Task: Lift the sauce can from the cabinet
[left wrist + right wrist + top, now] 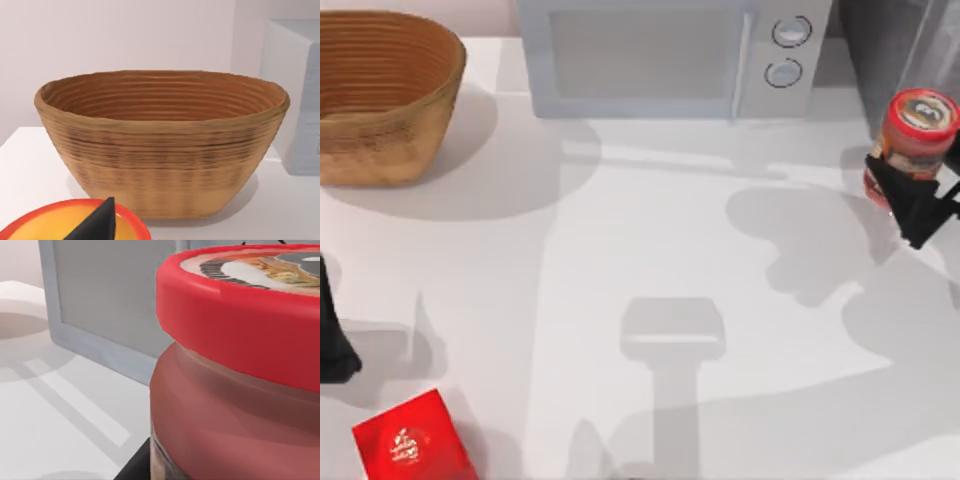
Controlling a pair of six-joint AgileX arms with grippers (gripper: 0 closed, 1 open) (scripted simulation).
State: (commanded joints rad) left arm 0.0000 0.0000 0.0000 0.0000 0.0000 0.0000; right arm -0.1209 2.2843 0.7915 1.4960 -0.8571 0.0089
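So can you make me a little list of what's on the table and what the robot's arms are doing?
sauce can: top view's right edge, below the cabinet, red lid up
right tool: dark fingers against the can's side; grip cannot be confirmed
left tool: at the table's left edge, finger at a round orange-yellow thing with a red rim
basket: far left corner, nothing visible inside
microwave: back middle, door shut, two knobs
red box: near left corner
table: white, shadowed
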